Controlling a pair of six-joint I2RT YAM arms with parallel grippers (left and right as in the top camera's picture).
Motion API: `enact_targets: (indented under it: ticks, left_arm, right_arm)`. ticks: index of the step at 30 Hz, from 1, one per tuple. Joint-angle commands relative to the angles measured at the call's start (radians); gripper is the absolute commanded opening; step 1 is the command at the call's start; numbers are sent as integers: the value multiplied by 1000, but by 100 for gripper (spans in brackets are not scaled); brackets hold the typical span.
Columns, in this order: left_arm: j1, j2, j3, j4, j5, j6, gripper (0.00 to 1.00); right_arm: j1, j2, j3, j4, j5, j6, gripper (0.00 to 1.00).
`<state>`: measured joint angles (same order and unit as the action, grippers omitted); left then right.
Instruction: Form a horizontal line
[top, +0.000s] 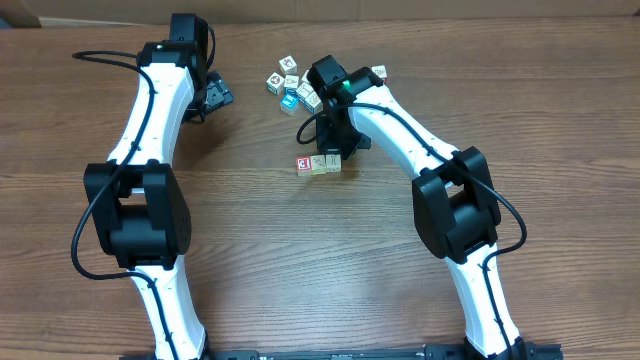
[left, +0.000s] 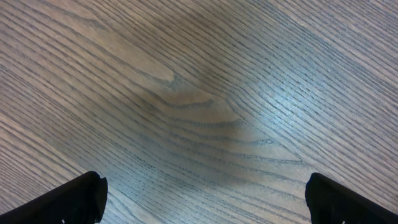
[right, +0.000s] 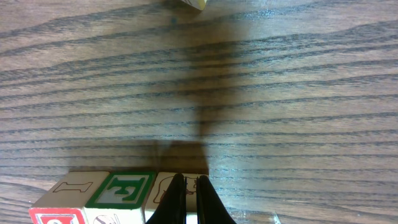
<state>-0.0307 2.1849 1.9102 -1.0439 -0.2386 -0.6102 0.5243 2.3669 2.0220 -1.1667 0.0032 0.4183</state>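
As the right arm (top: 400, 130) bends down over the row (top: 318, 164) on the surface (top: 250, 230), right claw (right: 190, 182) is clenched, tips at the end cube (right: 160, 193). Middle cube (right: 127, 188) reads green F. Left arm (top: 160, 100) reaches far back, left claw (left: 205, 199) released over bare wood.

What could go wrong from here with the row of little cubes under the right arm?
1. The right arm has its shut jaws against the end cube of the row. A sideways drift while lifting could knock that cube out of line with the green-lettered cube.
2. The same arm hangs close beside the loose bunch of cubes. Pulling back low might scatter them toward the row.
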Motion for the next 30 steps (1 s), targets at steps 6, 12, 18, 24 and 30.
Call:
enact_targets:
  ticks: [6, 12, 18, 24, 30]
  left_arm:
    - [-2, 18, 23, 2, 4, 5, 100]
    - [-3, 18, 23, 2, 4, 5, 100]
    - [-2, 18, 23, 2, 4, 5, 100]
    - [-2, 18, 23, 2, 4, 5, 100]
    - [-2, 18, 23, 2, 4, 5, 100]
  right_arm:
    - [0, 3, -3, -7, -9, -4, 4]
    - [0, 3, -3, -10, -9, -4, 4]
    - [0, 3, -3, 16, -9, -4, 4]
    - [0, 3, -3, 39, -8, -4, 4]
    - [0, 3, -3, 214, -6, -8, 4]
